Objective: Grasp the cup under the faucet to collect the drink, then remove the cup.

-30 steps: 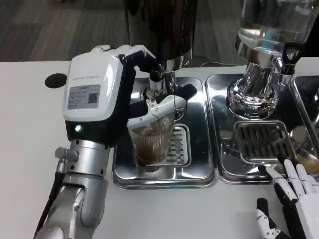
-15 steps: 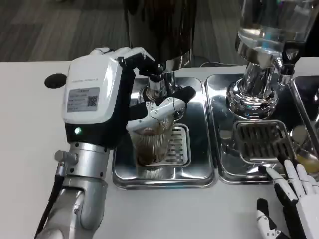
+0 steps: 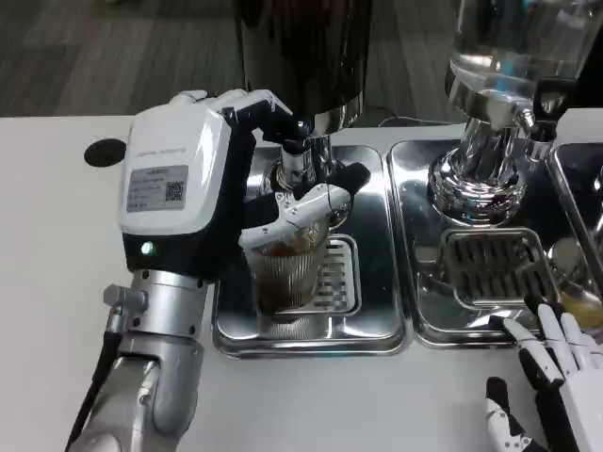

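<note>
Cup: ribbed clear cup (image 3: pixel 285 271) is standing on the grate of the left drip tray (image 3: pixel 377 325), directly beneath the faucet (image 3: pixel 300 162) of the dark dispenser (image 3: pixel 306 56).
Drink: brown liquid is filling most of the cup; whether any is flowing from the faucet at this moment cannot be told.
Left hand: left hand (image 3: pixel 203 193) is wrapping around the faucet's tap above the cup, white-and-black fingers (image 3: pixel 311 202) curling across the front, so the tap is being gripped.
Right hand: right hand (image 3: pixel 551 372) is waiting low at the right bench edge, fingers spread and holding nothing.
Surroundings: second, clear dispenser (image 3: pixel 513 56) is standing over its own tray (image 3: pixel 419 311) to the right, on the white bench (image 3: pixel 47 282).
Progress: collecting appears well advanced; grasping the cup and lifting it away from the faucet are remaining.
</note>
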